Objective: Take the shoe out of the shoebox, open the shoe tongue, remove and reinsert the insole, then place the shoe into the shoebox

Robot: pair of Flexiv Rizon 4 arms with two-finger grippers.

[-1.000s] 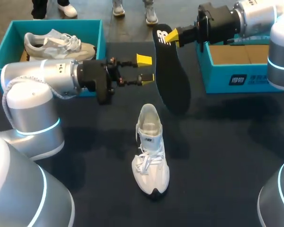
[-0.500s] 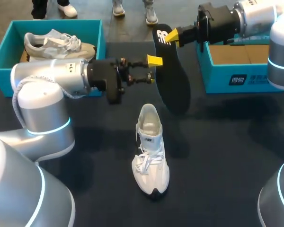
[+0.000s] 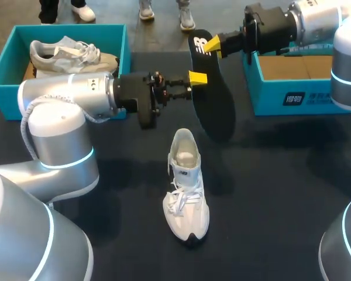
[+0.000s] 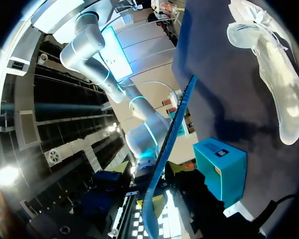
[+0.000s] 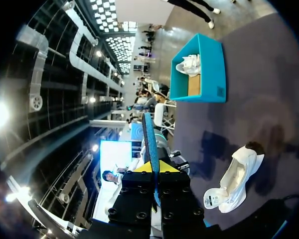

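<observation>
- Right gripper (image 3: pixel 214 43): jaws clamped on the heel end of the black insole (image 3: pixel 213 99). It is held above the table (image 3: pixel 281 193), near the far edge.
- Insole hangs from that grip with its toe end lowest, just past the shoe's heel in the head view.
- Right wrist view: the insole (image 5: pixel 148 134) is edge-on between the two yellow tips, with both tips against it.
- Left gripper (image 3: pixel 193 86): comes in from the left, roughly level, at the insole's left edge about a third of the way down.
- Left jaws: apart. The upper yellow tip lies over the insole's face. The lower finger ends at the insole's edge, with its tip hidden behind.
- Left wrist view: the insole (image 4: pixel 172 134) runs edge-on away from the gripper, between the fingers. I cannot tell whether either finger touches it.
- Shoe (image 3: pixel 187 187): white and laced, upright on its sole at mid-table, with the toe toward the near edge and the heel toward the insole. Neither gripper touches it, and it lies outside both boxes.
- Right shoebox (image 3: pixel 292 96): teal, at the far right under the right arm, with a brown cardboard floor showing.
- Left shoebox (image 3: pixel 126 41): teal, at the far left, with a second shoe (image 3: pixel 70 54) lying in it on its side.
</observation>
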